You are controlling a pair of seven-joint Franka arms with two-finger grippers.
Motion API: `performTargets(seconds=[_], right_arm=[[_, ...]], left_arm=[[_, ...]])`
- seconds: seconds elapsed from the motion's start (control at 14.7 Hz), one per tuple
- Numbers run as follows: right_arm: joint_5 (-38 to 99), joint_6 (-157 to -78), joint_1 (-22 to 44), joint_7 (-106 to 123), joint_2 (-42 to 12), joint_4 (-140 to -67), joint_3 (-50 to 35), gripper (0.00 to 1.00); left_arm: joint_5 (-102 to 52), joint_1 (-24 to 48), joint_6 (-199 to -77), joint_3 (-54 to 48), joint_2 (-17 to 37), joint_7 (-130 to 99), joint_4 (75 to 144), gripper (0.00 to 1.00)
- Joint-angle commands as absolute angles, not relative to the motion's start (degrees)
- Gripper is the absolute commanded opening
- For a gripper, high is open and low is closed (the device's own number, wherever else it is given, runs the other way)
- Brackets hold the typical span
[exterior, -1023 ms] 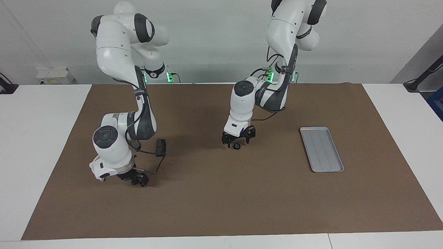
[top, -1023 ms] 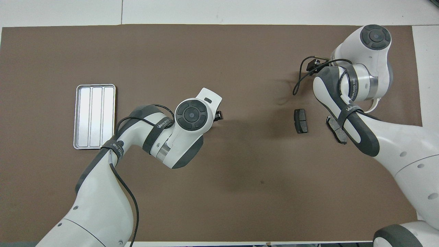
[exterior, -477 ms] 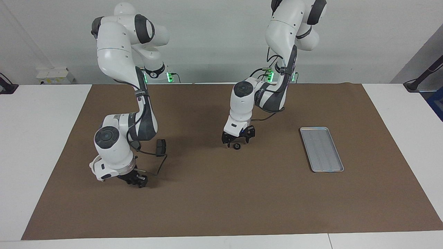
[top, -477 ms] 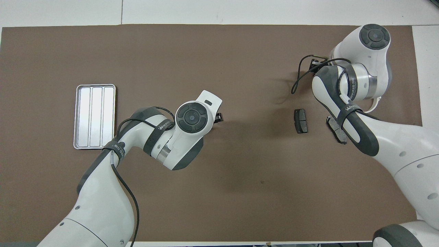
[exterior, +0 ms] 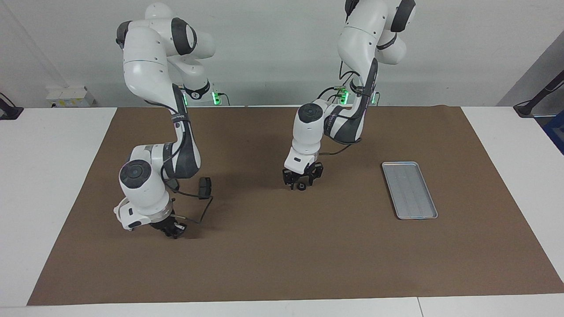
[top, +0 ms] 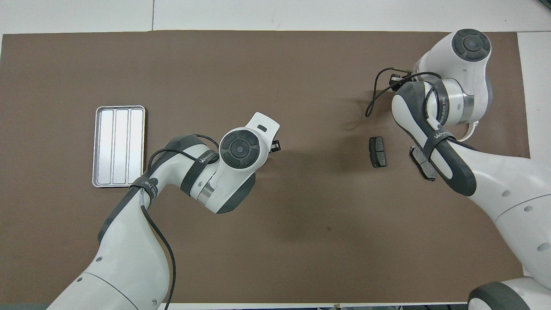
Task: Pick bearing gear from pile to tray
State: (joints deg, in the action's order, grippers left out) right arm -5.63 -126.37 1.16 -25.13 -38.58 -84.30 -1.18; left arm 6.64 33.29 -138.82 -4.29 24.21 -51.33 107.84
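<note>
The bearing gear (exterior: 301, 186), a small black round piece, lies on the brown mat near the middle of the table. My left gripper (exterior: 301, 181) stands low over it, its fingers starting to close toward its two sides. The overhead view hides this under the left wrist. My right gripper (exterior: 173, 230) is shut, low on the mat at the right arm's end of the table. Whether it holds anything is hidden. From the pile I see two dark brake-pad pieces (top: 377, 151) (top: 423, 162), the second partly under the right arm. The silver tray (exterior: 410, 190) (top: 119, 146) lies empty toward the left arm's end.
A black cable (exterior: 200, 210) loops from the right wrist down past the brake-pad piece (exterior: 204, 187). White tabletop (exterior: 53, 176) borders the brown mat (exterior: 282, 264) at both ends.
The left gripper's fingers have started to close toward the black round piece. The right gripper has shut, and its wrist has sunk and shifted slightly. The tray and the brake-pad pieces have not moved.
</note>
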Motion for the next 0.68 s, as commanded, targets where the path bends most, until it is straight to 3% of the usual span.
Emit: performTargets(seconds=[0.0,0.07,0.34,0.61], right_arm=[[-5.7,-123.3,0.6,-25.3,-39.0,-84.3,-1.7,0.00],[-5.8,-122.4,0.7,-25.1,-38.7,-84.2,-1.7,0.00],[-6.3,-113.1,1.0,-24.4,-36.8,-81.2,-2.0,0.00],[-6.2,-104.3,1.2,-19.9,-32.5,-79.4,-2.1,0.00]], left_arm=[[5.5,33.8,-141.2,-3.9,24.0,-51.8,109.1,0.09],[5.5,33.8,-141.3,-3.9,24.0,-51.9,109.0,0.00],[5.1,30.8,-130.8,-3.6,21.6,-49.5,104.7,0.00],[-3.1,18.5,-112.3,-3.6,7.2,-24.1,104.9,0.00]])
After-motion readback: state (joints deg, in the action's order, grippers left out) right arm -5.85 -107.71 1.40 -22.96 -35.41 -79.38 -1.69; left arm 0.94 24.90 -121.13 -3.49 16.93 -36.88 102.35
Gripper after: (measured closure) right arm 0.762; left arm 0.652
